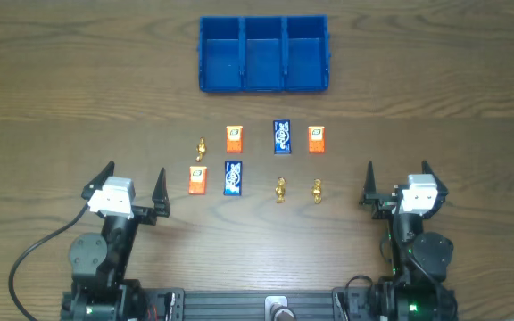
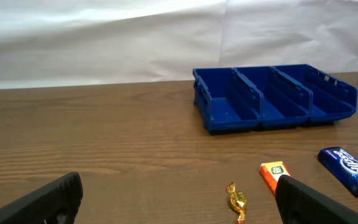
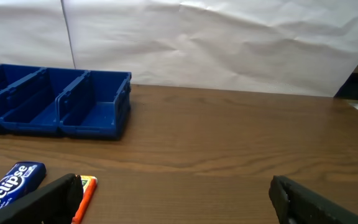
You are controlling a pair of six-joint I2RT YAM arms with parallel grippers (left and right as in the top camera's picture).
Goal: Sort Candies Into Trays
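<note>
A blue tray (image 1: 263,54) with three compartments stands at the back of the table, all three compartments bare. In front of it lie the candies: orange packs (image 1: 234,137) (image 1: 316,139) (image 1: 198,179), blue packs (image 1: 281,136) (image 1: 233,177) and gold-wrapped sweets (image 1: 201,148) (image 1: 280,190) (image 1: 316,191). My left gripper (image 1: 135,185) is open, raised at the front left, just left of the candies. My right gripper (image 1: 398,181) is open at the front right. The left wrist view has the tray (image 2: 272,96), an orange pack (image 2: 274,176), a gold sweet (image 2: 236,201) and a blue pack (image 2: 348,170).
The wooden table (image 1: 61,107) has free room on both sides of the candy group and between candies and tray. A white backdrop (image 3: 216,43) rises behind the table's far edge. A black cable (image 1: 34,254) loops by the left arm's base.
</note>
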